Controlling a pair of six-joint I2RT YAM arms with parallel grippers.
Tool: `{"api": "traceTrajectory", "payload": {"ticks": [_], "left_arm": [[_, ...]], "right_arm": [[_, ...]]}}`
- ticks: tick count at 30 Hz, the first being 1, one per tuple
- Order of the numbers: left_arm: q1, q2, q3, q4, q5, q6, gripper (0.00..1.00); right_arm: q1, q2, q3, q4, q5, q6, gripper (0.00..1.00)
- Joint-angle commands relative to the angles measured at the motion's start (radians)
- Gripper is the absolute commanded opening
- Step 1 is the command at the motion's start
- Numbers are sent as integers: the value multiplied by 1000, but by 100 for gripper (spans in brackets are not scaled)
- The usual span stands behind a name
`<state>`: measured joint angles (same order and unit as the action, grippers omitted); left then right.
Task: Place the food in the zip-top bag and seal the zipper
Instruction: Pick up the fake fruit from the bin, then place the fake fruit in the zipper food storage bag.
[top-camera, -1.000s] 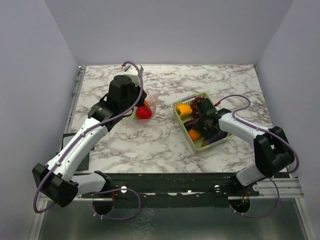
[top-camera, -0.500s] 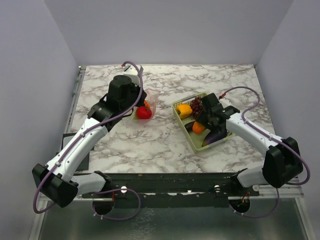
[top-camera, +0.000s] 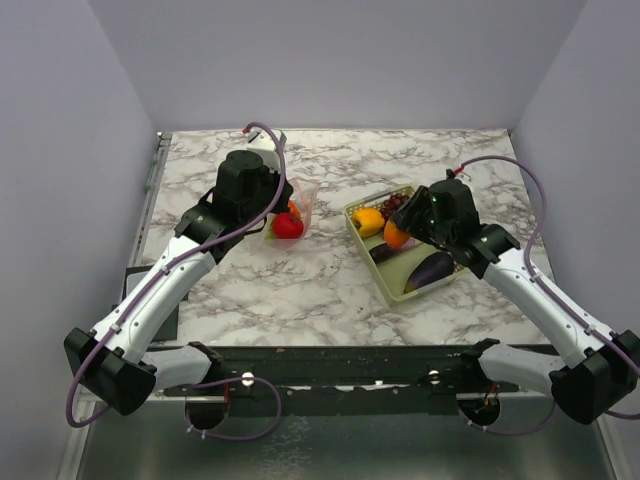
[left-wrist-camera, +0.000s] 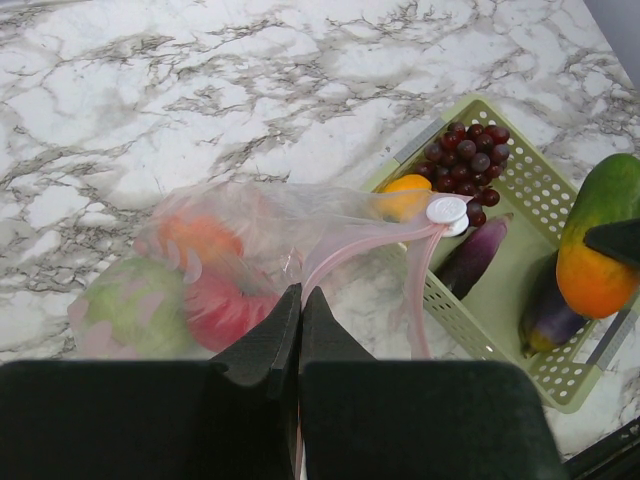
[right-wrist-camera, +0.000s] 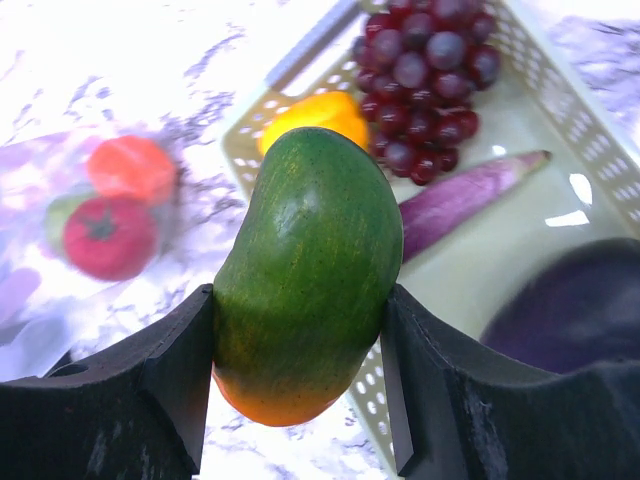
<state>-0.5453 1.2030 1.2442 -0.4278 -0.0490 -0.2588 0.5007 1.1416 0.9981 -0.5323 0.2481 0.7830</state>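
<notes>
The clear zip-top bag (top-camera: 292, 212) lies left of centre and holds a red tomato (left-wrist-camera: 225, 305), an orange fruit (left-wrist-camera: 200, 238) and a green one (left-wrist-camera: 130, 305). My left gripper (left-wrist-camera: 300, 292) is shut on the bag's mouth edge, where the pinkish zipper (left-wrist-camera: 360, 245) and its white slider (left-wrist-camera: 447, 210) show. My right gripper (right-wrist-camera: 298, 300) is shut on a green-and-orange mango (right-wrist-camera: 305, 270) and holds it above the basket's left side (top-camera: 397, 235). The mango also shows in the left wrist view (left-wrist-camera: 600, 240).
The yellow-green mesh basket (top-camera: 368, 255) stands right of the bag. It holds dark red grapes (right-wrist-camera: 425, 60), a yellow fruit (right-wrist-camera: 310, 115), a slim purple vegetable (right-wrist-camera: 465, 195) and a fat eggplant (right-wrist-camera: 570, 310). Walls enclose the marble table on three sides.
My right gripper has risen out of the basket with the mango in it and moved a little toward the back. The left arm and the bag have not moved.
</notes>
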Motion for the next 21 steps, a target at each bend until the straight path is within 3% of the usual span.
{"api": "traceTrajectory", "payload": {"ticks": [1, 11, 21], "left_arm": [[-5, -22, -12, 26, 19, -10, 0], [-4, -31, -9, 25, 23, -13, 0], [-4, -33, -9, 25, 14, -13, 0]], "right_arm": [[19, -32, 51, 110, -149, -87, 1], [145, -7, 152, 240, -351, -127, 1], [343, 90, 245, 343, -372, -103, 1]]}}
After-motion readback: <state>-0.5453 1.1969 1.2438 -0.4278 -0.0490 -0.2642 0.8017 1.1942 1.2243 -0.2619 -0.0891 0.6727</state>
